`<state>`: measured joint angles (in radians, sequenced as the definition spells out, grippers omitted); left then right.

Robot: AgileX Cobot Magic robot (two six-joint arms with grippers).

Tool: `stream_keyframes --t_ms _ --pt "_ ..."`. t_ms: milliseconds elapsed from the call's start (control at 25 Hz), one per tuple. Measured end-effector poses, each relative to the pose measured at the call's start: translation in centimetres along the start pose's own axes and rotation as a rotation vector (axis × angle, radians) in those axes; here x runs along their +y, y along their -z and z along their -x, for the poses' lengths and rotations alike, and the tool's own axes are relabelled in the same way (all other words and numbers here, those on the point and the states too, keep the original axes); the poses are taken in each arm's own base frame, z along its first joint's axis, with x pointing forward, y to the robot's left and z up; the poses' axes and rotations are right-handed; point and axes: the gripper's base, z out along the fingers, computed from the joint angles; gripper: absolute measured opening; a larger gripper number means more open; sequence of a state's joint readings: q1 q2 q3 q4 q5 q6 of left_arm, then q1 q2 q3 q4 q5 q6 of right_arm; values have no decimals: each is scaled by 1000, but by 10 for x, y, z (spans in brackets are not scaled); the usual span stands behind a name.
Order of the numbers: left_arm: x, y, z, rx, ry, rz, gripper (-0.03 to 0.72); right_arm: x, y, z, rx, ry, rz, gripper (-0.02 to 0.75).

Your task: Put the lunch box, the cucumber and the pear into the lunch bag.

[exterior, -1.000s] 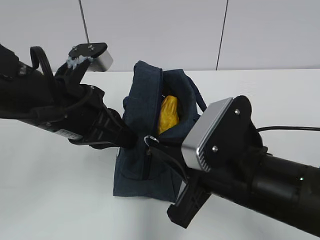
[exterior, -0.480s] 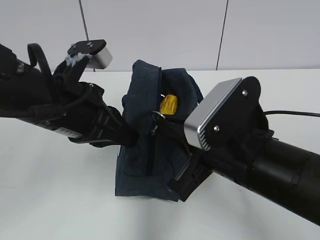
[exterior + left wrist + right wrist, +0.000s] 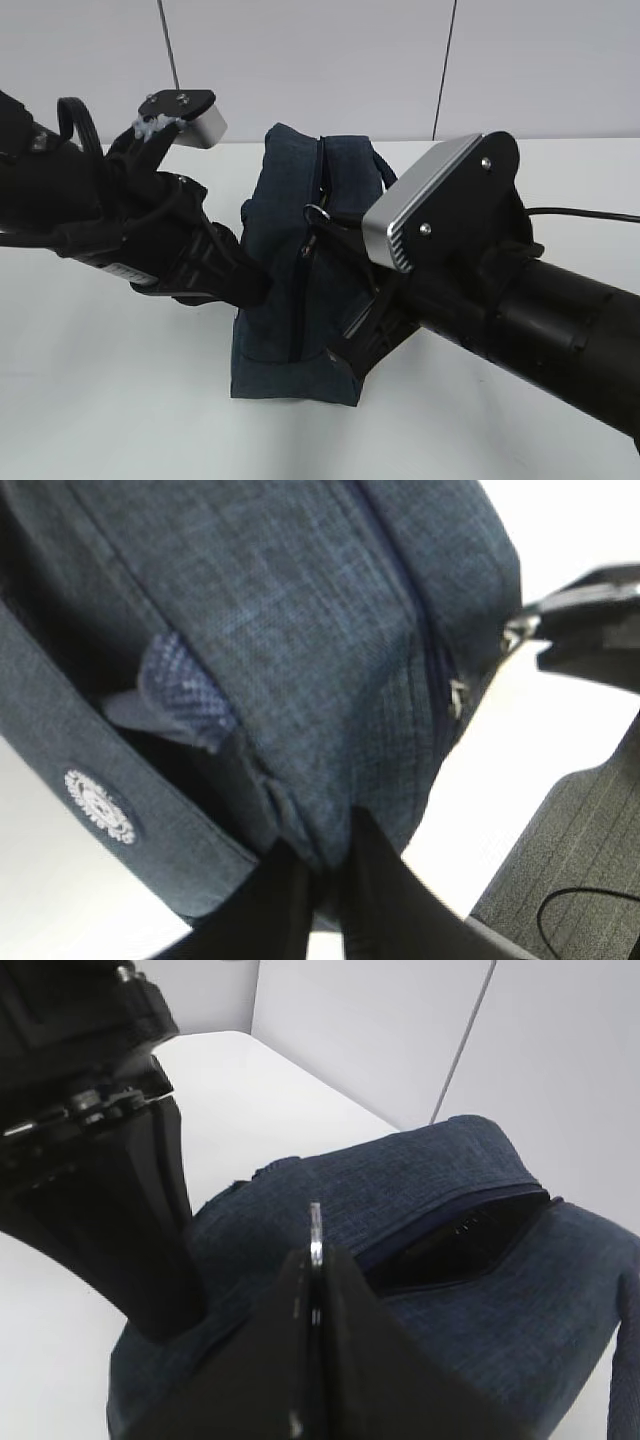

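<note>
While nothing of the food or box shows outside it, the boxy dark navy fabric lunch bag [image 3: 300, 270] stands mid-table with its zipper only partly drawn, a long gap still open toward the far end (contents hidden), so packing looks done and closing about half done. The left gripper [image 3: 322, 875] is clenched on the bag's near-left fabric; the right gripper [image 3: 314, 1260] grasps the silver ring pull [image 3: 317, 213]. Bare white table [image 3: 110, 390] lies all around, though both arms crowd the bag.

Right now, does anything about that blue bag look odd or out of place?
Nothing looks damaged or spilled. The lunch bag stands upright, pinched between both end effectors; its zipper is partly closed, with a long dark gap still open.
</note>
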<state>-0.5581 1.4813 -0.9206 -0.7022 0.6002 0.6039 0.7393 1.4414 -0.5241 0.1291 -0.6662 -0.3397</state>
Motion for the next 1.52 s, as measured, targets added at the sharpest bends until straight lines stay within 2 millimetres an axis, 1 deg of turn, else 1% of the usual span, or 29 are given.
stream_keyframes --t_ms 280,560,880,1000,1120,1320,1520 --pt "0 0 -2 18 -15 1 3 5 0 0 9 -68 54 0" --pt "0 0 -3 31 -22 -2 3 8 -5 7 33 -123 109 0" --pt "0 0 -4 44 -31 -3 3 7 -12 16 86 -175 114 0" --pt "0 0 -4 47 -36 -2 3 0 -14 17 111 -224 94 0" --pt "0 0 -4 46 -34 -2 3 -11 -16 15 143 -267 70 0" --pt "0 0 -4 46 -35 -2 3 -18 -21 26 121 -292 102 0" --pt "0 0 -4 46 -37 0 3 -25 -23 31 138 -316 133 0"
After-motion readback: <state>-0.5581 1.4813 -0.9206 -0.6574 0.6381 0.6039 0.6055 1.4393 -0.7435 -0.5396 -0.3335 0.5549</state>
